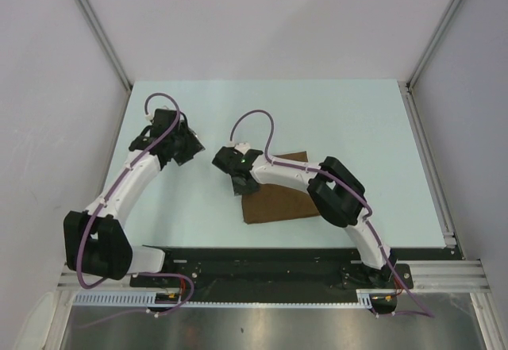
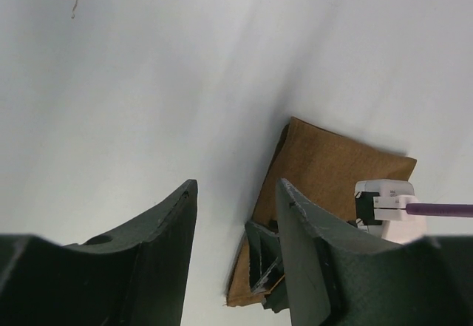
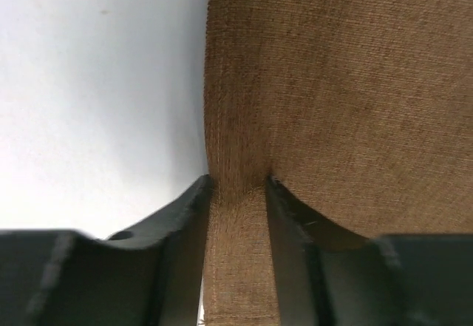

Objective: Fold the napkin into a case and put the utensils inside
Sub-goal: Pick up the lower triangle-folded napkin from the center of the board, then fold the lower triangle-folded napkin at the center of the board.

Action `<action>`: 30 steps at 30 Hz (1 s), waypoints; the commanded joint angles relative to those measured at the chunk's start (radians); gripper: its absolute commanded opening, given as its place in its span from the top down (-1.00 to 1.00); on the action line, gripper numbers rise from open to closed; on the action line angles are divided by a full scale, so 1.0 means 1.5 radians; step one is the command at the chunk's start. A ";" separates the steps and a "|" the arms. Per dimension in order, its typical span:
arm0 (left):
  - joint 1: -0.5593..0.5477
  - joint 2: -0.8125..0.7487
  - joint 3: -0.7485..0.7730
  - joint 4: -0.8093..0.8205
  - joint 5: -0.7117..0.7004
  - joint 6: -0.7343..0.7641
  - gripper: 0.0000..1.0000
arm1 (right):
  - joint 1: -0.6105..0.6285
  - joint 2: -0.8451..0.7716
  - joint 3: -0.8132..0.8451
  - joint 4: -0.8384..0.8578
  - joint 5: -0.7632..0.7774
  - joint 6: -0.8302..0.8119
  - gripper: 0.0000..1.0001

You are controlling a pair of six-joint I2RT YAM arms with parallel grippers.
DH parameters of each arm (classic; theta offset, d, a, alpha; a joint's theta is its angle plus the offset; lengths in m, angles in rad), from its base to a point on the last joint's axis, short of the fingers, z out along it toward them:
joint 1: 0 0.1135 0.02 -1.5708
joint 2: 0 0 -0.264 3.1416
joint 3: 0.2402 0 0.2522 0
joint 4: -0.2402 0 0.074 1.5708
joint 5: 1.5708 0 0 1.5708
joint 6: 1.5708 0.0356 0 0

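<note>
Two dark, curved fingers [image 3: 181, 219] of the right gripper [image 3: 236, 185] were closing on the napkin [image 3: 332, 82] at its left edge. The brown cloth showed a fine woven grain and its edge lay between them. That napkin lay as a flat, roughly square sheet on the pale, smooth desk [image 1: 333, 112], right of centre and toward the near edge. Farther back and left, the left gripper [image 2: 235, 185] hovered above the desk, its thick tapered fingers spread apart.
</note>
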 commanded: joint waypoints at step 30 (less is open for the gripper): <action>-0.102 0.249 0.031 0.207 0.320 -0.016 -0.40 | -0.299 -0.231 -0.558 0.771 -0.772 0.076 1.00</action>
